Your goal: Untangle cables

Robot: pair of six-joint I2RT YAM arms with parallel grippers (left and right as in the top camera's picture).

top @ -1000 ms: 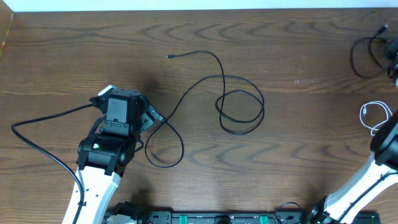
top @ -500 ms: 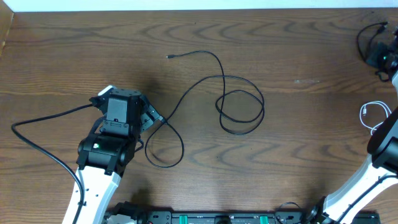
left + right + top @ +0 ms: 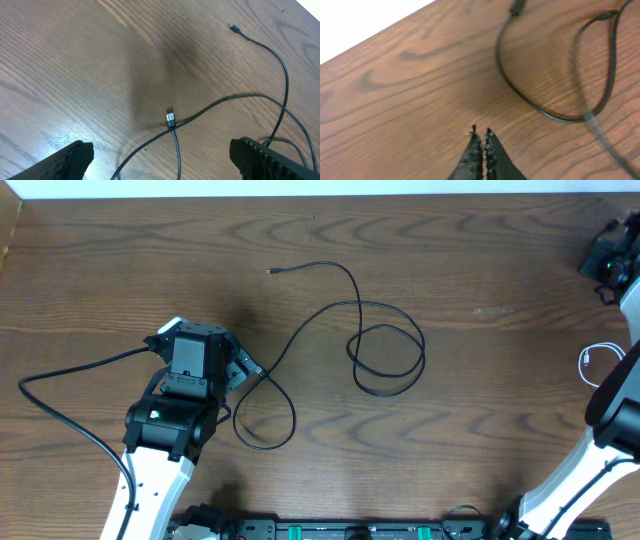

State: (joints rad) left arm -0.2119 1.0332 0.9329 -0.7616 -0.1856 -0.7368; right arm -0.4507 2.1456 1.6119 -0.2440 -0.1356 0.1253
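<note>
Only our right arm has moved in the last second: it has swung left, away from the right edge, and now covers the black coil there, while our left arm sits as it was.

Our left gripper (image 3: 161, 150) stands wide open and holds nothing. The plug (image 3: 170, 119) of the long black cable (image 3: 357, 302) lies on the table (image 3: 480, 460) just ahead of it, between the fingers. From there the cord runs off to the gripper's right into a crossed loop. We judge the best grip is on the cord right behind that plug, followed by a slow, low pull away from the loop so the loop slides open rather than tightening.

The white cable (image 3: 586, 358) lies apart, near our right arm's forearm.

Our right gripper (image 3: 481, 142) is shut and empty. The second black cable (image 3: 560, 119) curves ahead of its tips and to their right, not touching them. We should open these jaws before lowering.
</note>
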